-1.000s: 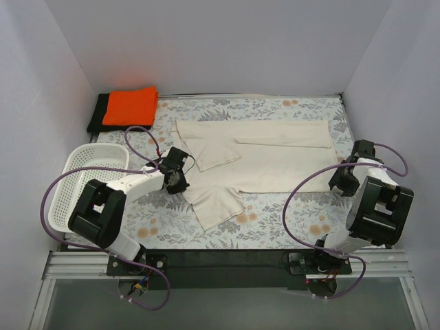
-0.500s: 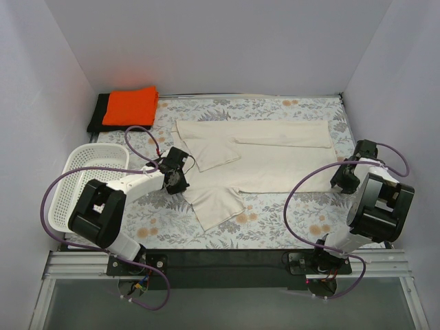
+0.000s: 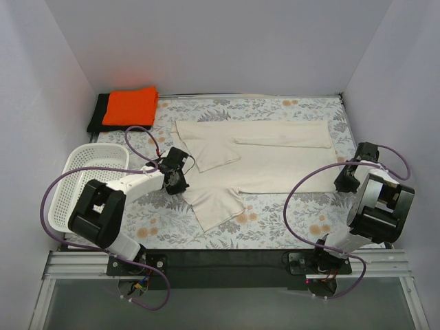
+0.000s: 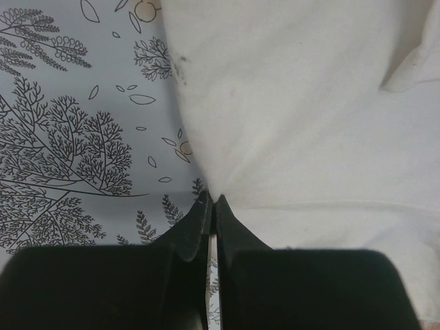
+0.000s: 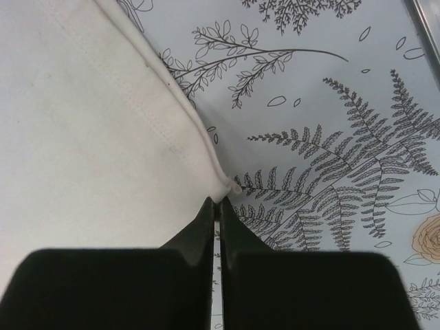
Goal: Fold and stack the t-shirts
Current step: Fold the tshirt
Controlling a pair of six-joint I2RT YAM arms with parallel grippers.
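The cream t-shirt (image 3: 275, 161) is lying flat just right of the basket (image 3: 96, 147) — left gripper (image 4: 212, 199) is pinching its basket-side edge, right gripper (image 5: 218, 201) its near right hem corner, probably setting up a fold.

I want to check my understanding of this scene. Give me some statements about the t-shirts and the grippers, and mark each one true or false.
1. The orange t-shirt lies folded on top of the black t-shirt. True.
2. The cream t-shirt is inside the white basket. False: it lies spread out on the table, to the right of the white basket.
3. The left gripper is shut at the cream t-shirt's edge. True.
4. The right gripper hangs open over the orange t-shirt. False: it is shut at the cream t-shirt's near right corner.
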